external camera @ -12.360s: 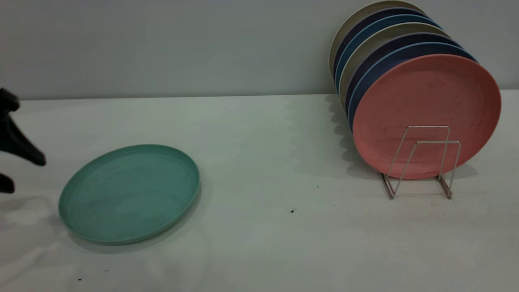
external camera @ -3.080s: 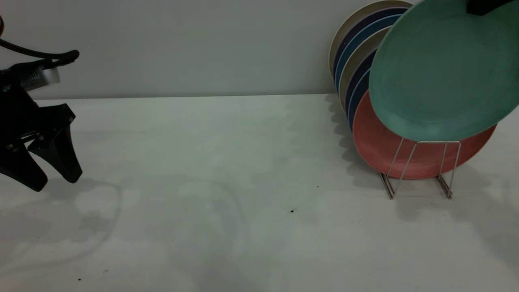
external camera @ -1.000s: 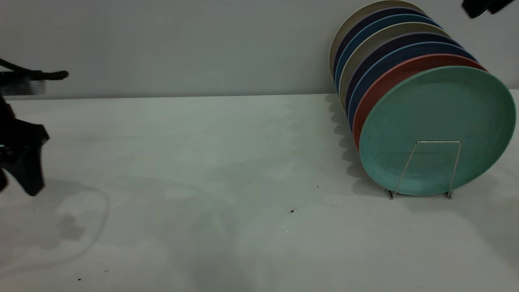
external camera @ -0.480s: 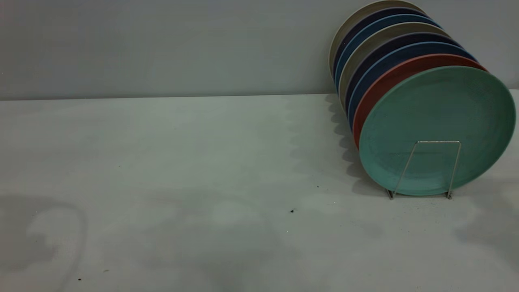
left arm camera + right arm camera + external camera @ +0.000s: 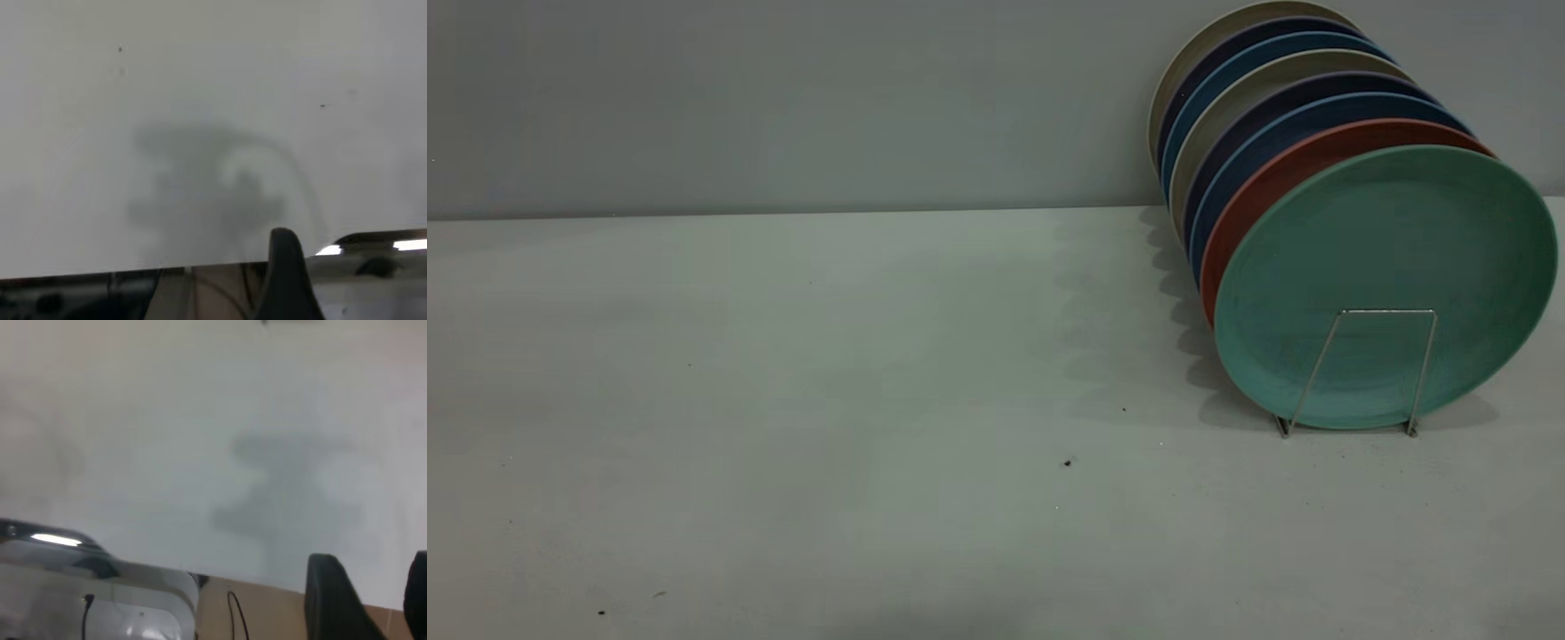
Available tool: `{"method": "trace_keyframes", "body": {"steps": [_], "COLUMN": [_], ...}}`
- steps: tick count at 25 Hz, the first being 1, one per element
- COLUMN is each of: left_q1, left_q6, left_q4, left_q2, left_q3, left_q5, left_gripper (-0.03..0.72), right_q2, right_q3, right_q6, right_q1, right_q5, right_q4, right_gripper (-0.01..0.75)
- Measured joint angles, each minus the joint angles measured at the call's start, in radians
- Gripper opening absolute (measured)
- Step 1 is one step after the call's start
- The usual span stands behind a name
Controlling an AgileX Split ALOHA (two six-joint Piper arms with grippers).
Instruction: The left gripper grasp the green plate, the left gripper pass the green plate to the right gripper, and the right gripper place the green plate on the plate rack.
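Exterior view shows the round matte teal-green plate (image 5: 1387, 284) standing upright in the thin silver wire rack (image 5: 1360, 369), frontmost, touching the salmon-pink plate (image 5: 1303, 160). Neither claw appears near the rack; the right claw (image 5: 367, 600) is parted, holding nothing; the left claw's (image 5: 287, 280) opening cannot be told.

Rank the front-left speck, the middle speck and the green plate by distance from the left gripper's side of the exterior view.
The left gripper is out of that view, so this is ranked from its left edge.
1. Front-left speck, front left of the table.
2. Middle speck, table centre.
3. Green plate, far right, on the rack.
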Motion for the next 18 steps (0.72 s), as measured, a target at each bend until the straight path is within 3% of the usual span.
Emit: {"method": "trace_keyframes", "body": {"steps": [11,18], "left_q1": [0.0,0.0], "left_q6": [-0.032,-0.1], "left_q4": [-0.015,-0.008], "left_q2": [-0.543,-0.738], "left_q3": [0.247,0.339], "left_q5": [0.046,0.105], "left_gripper": [0.564,0.563], "right_q2": [-0.34,-0.516], "right_q3": [0.336,0.496], "right_q6": [-0.087,-0.094], "right_q1": [0.0,0.0], "right_q5": [-0.016,-0.04], "right_q4": [0.079,0.08], "right_gripper": [0.282,0.264]}}
